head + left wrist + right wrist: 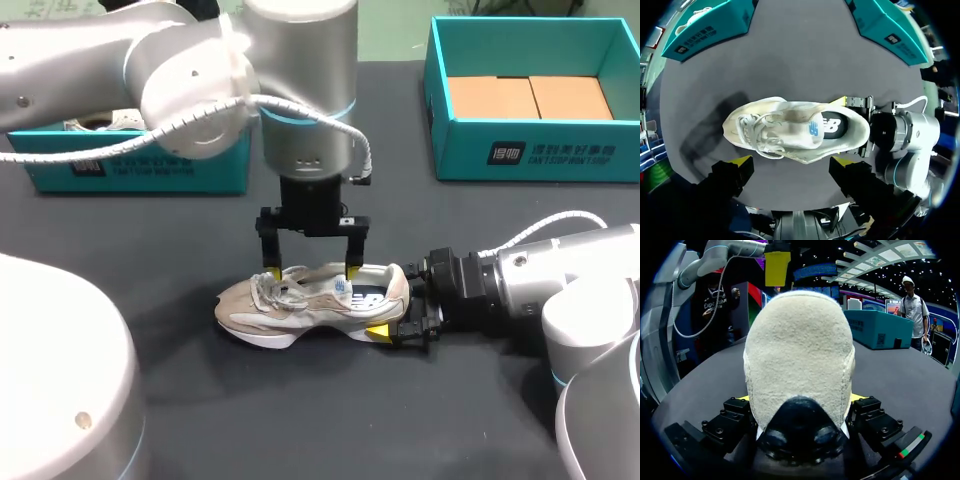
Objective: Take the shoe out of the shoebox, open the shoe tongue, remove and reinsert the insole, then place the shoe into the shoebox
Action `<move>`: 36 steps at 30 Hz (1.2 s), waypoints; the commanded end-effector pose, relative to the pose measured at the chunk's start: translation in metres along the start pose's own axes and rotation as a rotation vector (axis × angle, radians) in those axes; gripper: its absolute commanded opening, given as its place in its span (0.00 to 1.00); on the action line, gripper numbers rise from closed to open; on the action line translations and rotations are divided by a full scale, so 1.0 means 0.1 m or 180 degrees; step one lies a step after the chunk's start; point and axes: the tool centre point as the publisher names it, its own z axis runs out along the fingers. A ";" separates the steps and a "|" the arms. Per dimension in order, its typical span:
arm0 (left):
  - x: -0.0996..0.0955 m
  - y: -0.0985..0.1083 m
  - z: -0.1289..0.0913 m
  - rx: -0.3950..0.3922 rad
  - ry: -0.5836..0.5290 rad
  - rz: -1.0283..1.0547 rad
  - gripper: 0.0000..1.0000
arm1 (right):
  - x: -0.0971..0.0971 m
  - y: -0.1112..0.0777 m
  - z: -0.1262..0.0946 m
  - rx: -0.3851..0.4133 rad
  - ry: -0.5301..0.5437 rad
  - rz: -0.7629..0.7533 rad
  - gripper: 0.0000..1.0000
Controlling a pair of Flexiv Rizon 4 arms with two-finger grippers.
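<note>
A beige sneaker [300, 305] with white laces lies on its sole on the dark table [200, 400], toe to the left. My left gripper [312, 270] hangs open just above its middle, one yellow fingertip [272, 272] by the laces and the other near the collar. From above, the sneaker [785, 132] shows its tongue [812, 127] lying at the front of the opening and a dark insole [832, 125] inside. My right gripper [397, 300] comes in from the right and is shut on the heel. The heel [797, 355] fills the space between its fingers [860, 412].
A teal shoebox [530, 150] with brown cardboard inside stands open at the back right. A second teal box [140, 170] at the back left holds another shoe, mostly hidden by my left arm. Bare table lies in front of the sneaker.
</note>
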 end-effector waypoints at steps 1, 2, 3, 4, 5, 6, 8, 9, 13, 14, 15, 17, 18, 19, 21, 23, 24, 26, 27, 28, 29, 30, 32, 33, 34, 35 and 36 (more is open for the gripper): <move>0.18 -0.06 0.08 -0.0004 -0.0190 -0.0014 1.00 | -0.01 -0.02 0.07 0.0012 -0.0001 0.0003 0.00; 0.18 -0.06 0.08 -0.0007 -0.0207 -0.0012 1.00 | -0.01 -0.02 0.07 0.0012 -0.0001 0.0003 0.00; 0.20 -0.07 0.09 -0.0003 -0.0228 -0.0017 1.00 | -0.01 -0.02 0.07 0.0012 -0.0001 0.0003 0.00; 0.21 -0.07 0.09 -0.0004 -0.0266 -0.0010 1.00 | -0.01 -0.02 0.07 0.0012 -0.0001 0.0003 0.00; 0.22 -0.08 0.10 0.0006 -0.0301 -0.0018 1.00 | -0.01 -0.02 0.07 0.0012 -0.0001 0.0003 0.00; 0.23 -0.09 0.12 0.0014 -0.0337 -0.0029 1.00 | -0.01 -0.02 0.07 0.0012 -0.0001 0.0003 0.00; 0.24 -0.11 0.14 0.0008 -0.0371 -0.0032 1.00 | -0.01 -0.02 0.07 0.0012 -0.0001 0.0003 0.00; 0.25 -0.12 0.16 0.0015 -0.0406 -0.0052 1.00 | -0.01 -0.02 0.07 0.0012 -0.0001 0.0003 0.00; 0.28 -0.16 0.24 0.0007 -0.0508 -0.0055 1.00 | -0.01 -0.02 0.07 0.0012 -0.0001 0.0003 0.00; 0.28 -0.16 0.26 0.0004 -0.0525 -0.0053 1.00 | -0.01 -0.02 0.07 0.0012 -0.0001 0.0003 0.00; 0.29 -0.18 0.29 0.0003 -0.0558 -0.0063 1.00 | -0.01 -0.02 0.07 0.0012 -0.0001 0.0003 0.00; 0.30 -0.20 0.33 -0.0025 -0.0582 -0.0072 1.00 | -0.01 -0.02 0.07 0.0012 -0.0001 0.0003 0.00; 0.30 -0.21 0.35 -0.0028 -0.0607 -0.0080 1.00 | -0.01 -0.02 0.07 0.0012 -0.0001 0.0003 0.00; 0.30 -0.22 0.38 -0.0022 -0.0635 -0.0094 0.94 | -0.01 -0.02 0.07 0.0012 -0.0001 0.0003 0.00; 0.30 -0.23 0.41 -0.0049 -0.0652 -0.0095 0.85 | -0.01 -0.02 0.07 0.0012 -0.0001 0.0003 0.00; 0.30 -0.25 0.45 -0.0073 -0.0681 -0.0105 0.79 | -0.01 -0.02 0.07 0.0012 -0.0001 0.0003 0.00; 0.30 -0.26 0.47 -0.0079 -0.0695 -0.0111 0.77 | -0.01 -0.02 0.07 0.0012 -0.0001 0.0003 0.00; 0.30 -0.27 0.50 -0.0093 -0.0724 -0.0122 0.69 | -0.01 -0.02 0.07 0.0012 -0.0001 0.0003 0.00; 0.31 -0.28 0.52 -0.0098 -0.0745 -0.0130 0.68 | -0.01 -0.02 0.07 0.0012 -0.0001 0.0003 0.00; 0.32 -0.29 0.54 -0.0096 -0.0765 -0.0137 0.67 | -0.01 -0.02 0.07 0.0012 -0.0001 0.0003 0.00; 0.32 -0.30 0.55 -0.0101 -0.0774 -0.0137 0.68 | -0.01 -0.02 0.07 0.0012 -0.0001 0.0003 0.00; 0.33 -0.31 0.56 -0.0108 -0.0791 -0.0137 0.68 | -0.01 -0.02 0.07 0.0012 -0.0001 0.0003 0.00; 0.35 -0.33 0.58 -0.0112 -0.0824 -0.0141 0.65 | -0.01 -0.02 0.07 0.0012 -0.0001 0.0003 0.00; 0.36 -0.34 0.59 -0.0116 -0.0846 -0.0137 0.63 | -0.01 -0.02 0.07 0.0012 -0.0001 0.0003 0.00; 0.37 -0.34 0.59 -0.0117 -0.0862 -0.0131 0.59 | -0.01 -0.02 0.07 0.0012 -0.0001 0.0003 0.00; 0.38 -0.35 0.59 -0.0119 -0.0885 -0.0127 0.58 | -0.01 -0.02 0.07 0.0012 -0.0001 0.0003 0.00; 0.38 -0.35 0.60 -0.0119 -0.0898 -0.0130 0.58 | -0.01 -0.02 0.07 0.0012 -0.0001 0.0003 0.00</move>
